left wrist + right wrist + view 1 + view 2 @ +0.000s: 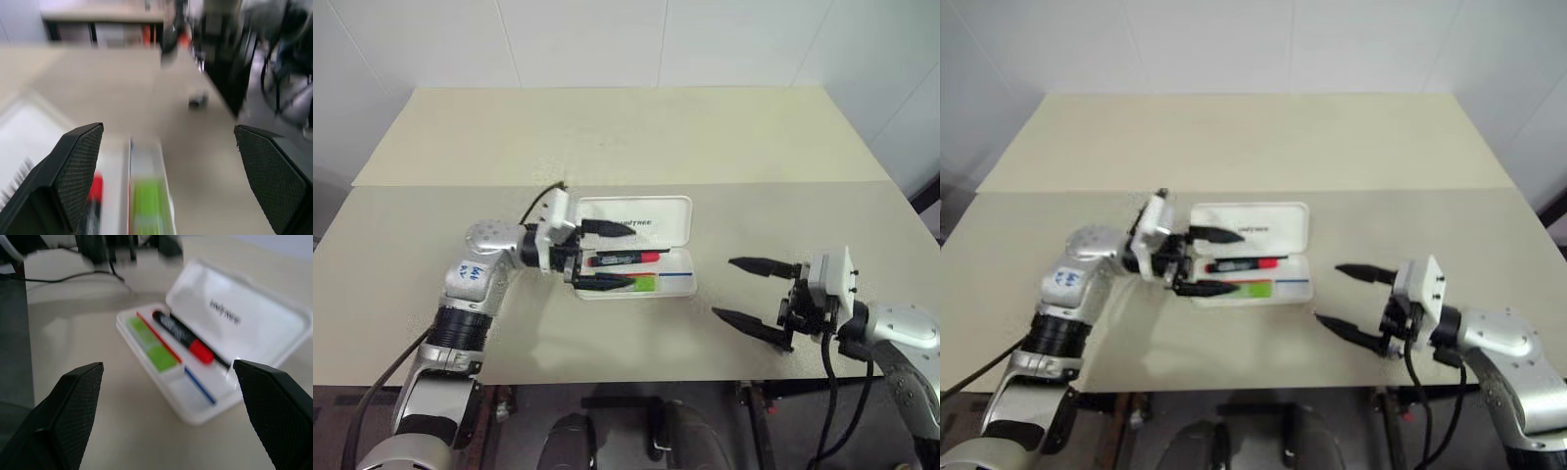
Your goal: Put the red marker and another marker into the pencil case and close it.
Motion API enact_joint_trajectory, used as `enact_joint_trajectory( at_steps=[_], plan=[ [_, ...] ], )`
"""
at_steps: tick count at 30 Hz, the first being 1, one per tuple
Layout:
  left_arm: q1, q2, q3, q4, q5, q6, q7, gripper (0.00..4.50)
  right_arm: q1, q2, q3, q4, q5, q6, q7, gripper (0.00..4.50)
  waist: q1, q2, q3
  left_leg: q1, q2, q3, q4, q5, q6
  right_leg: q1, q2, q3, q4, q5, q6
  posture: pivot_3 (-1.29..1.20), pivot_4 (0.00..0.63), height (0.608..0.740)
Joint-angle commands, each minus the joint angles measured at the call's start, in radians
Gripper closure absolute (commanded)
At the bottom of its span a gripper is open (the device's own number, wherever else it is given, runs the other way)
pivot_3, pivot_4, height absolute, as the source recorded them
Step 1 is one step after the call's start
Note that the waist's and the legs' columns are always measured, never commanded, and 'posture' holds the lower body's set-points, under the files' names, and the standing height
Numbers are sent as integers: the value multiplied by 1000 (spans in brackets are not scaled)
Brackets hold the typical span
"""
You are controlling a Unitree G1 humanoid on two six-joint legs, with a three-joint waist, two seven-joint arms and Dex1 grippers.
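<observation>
We see the pencil case lying open near the middle of the table, its lid on the far side reading "Unitree". The red marker and a flat green item lie inside it, both with the long axis left to right, the red end pointing right. Our left gripper hovers wide open over the case's left end, and our right gripper is wide open at the right; both hold nothing.

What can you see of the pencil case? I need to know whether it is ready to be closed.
The pencil case is a flat white plastic box with rounded corners, lying open on the beige table, its lid with small black lettering folded back flat. Thin red and blue stripes run along its tray. The red marker and a flat green item lie inside, side by side. The open left gripper hovers over its left end; neither gripper holds it.
</observation>
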Motion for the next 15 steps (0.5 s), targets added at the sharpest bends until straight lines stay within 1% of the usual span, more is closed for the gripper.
enact_joint_trajectory(
  at_steps=[1,4,8,15],
  plan=[
    [-17,44,41,-98,-87,84,-8,16,52,-32,-70,19,-8,-22,26,0,-1,0,0,1,0,0,0,0,0,0,0,0,0,0,0,0,150,740],
    [10,82,32,-179,-116,130,-21,16,116,-53,-104,47,-27,-39,58,0,-1,0,0,2,-1,1,0,0,0,1,1,1,0,0,1,0,150,740],
    [94,126,32,-261,-129,136,-38,16,157,-78,-119,43,-41,-23,64,0,-6,0,0,4,0,3,-1,0,0,1,1,9,0,0,1,0,150,740],
    [225,198,80,-375,-167,173,0,16,233,-90,-180,-6,-6,16,66,0,-2,0,0,5,0,4,-1,0,-1,1,2,15,-1,0,1,0,150,740]
  ],
)
